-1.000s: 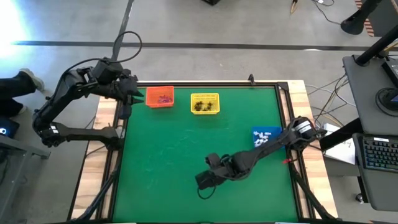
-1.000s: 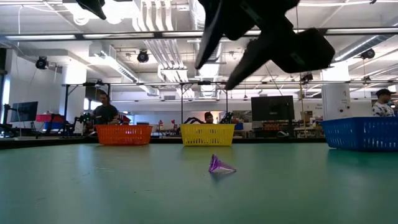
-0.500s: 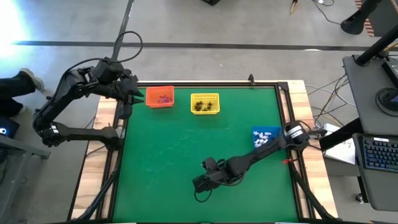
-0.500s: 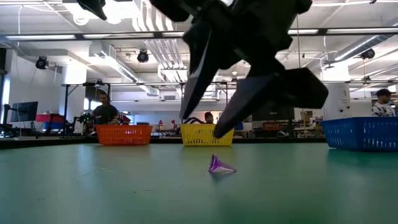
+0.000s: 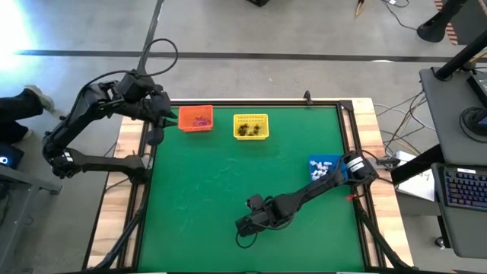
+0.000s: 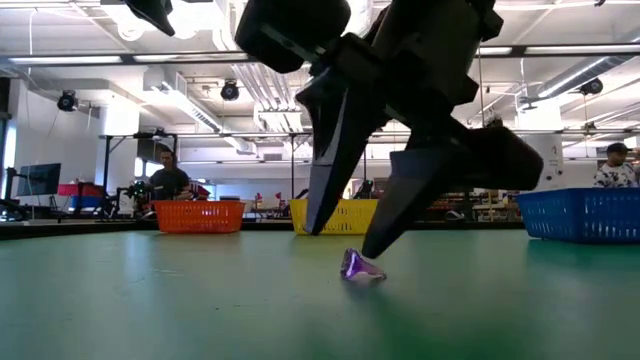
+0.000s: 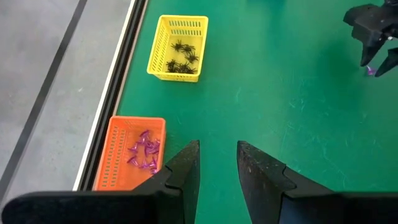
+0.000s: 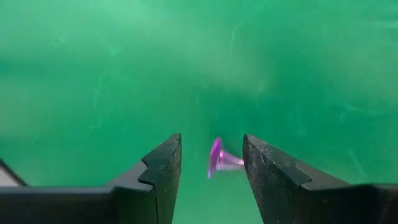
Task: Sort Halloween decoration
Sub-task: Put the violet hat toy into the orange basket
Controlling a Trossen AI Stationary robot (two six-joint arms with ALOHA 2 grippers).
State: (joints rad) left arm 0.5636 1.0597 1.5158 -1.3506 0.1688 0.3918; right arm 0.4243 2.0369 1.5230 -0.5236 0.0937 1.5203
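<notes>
One purple cone-shaped Halloween decoration (image 6: pixel 360 267) lies on its side on the green table, in the near middle. My right gripper (image 6: pixel 345 240) stands open just above it, slanting down, with one finger on each side of the trinket (image 8: pixel 221 159). In the high view that gripper (image 5: pixel 242 225) hides the trinket. My left gripper (image 5: pixel 161 122) hangs open with nothing between its fingers (image 7: pixel 217 158), raised over the table's far left corner beside the orange basket.
At the far edge the orange basket (image 5: pixel 195 119) holds purple trinkets (image 7: pixel 144 149) and the yellow basket (image 5: pixel 250 126) holds black ones (image 7: pixel 180 56). The blue basket (image 5: pixel 326 167) with white ones sits at the right edge. People show in the room behind.
My right gripper has come down, and slightly toward the table's left edge, onto the spot where the purple trinket lies. Its open fingers now stand on either side of the trinket. The trinket has stayed where it was.
</notes>
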